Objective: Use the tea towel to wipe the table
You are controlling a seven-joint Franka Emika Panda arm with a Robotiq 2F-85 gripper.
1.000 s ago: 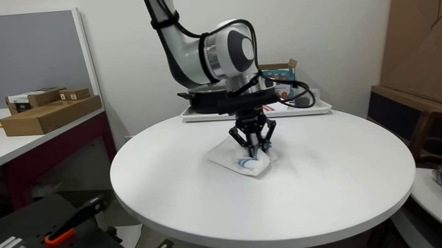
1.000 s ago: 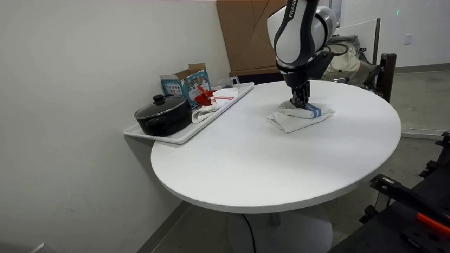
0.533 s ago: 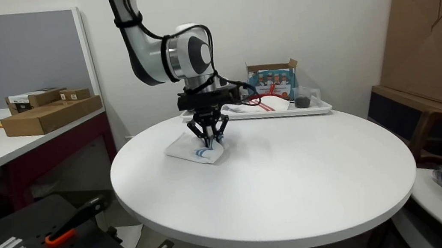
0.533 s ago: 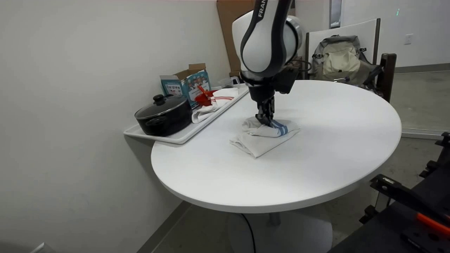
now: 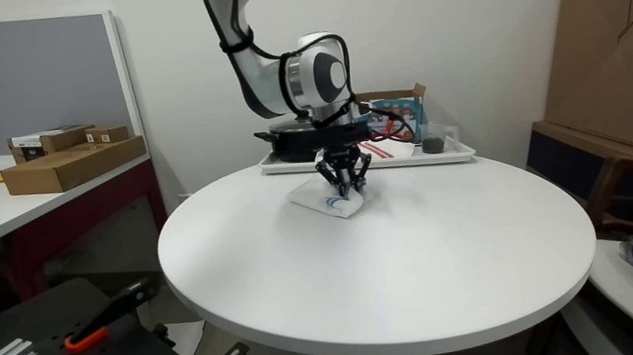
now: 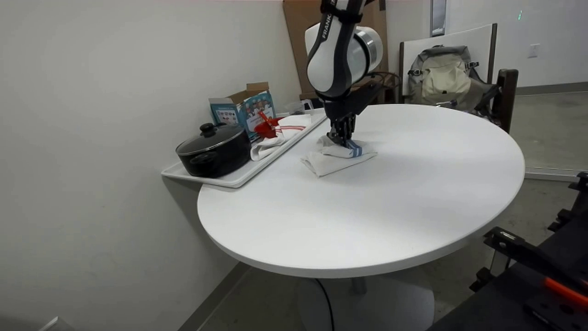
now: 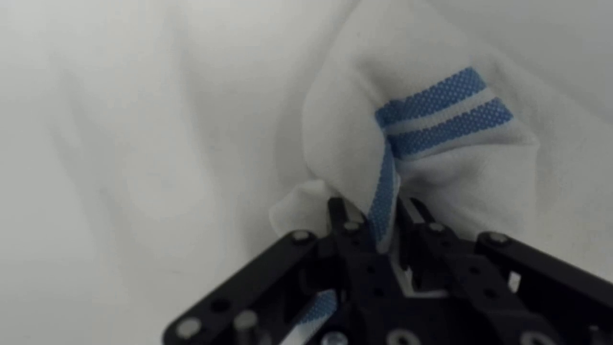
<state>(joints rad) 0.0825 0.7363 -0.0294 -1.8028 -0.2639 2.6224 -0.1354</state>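
wrist view: two fingers [image 7: 352, 242] pinching one tea towel [image 7: 469, 175]
one desk [image 7: 119, 153] beneath; two stripes [image 7: 431, 99] at the fingers' one o'clock

The towel [image 7: 474, 182] is matt cloth — its stripes [image 7: 452, 129] show a dotted weave. The desk [image 5: 404, 270] is smooth, faintly glossy; the tray [image 6: 243, 174] looks like smooth plastic. The pot [image 6: 216, 158] has a glassy lid [image 6: 200, 144]. The box [image 6: 252, 112] is printed card, the carton [image 5: 623, 47] matt cardboard, the bag [image 6: 443, 80] fabric — and the arm [image 5: 266, 82] smooth, with a shiny metal band [image 5: 295, 81].
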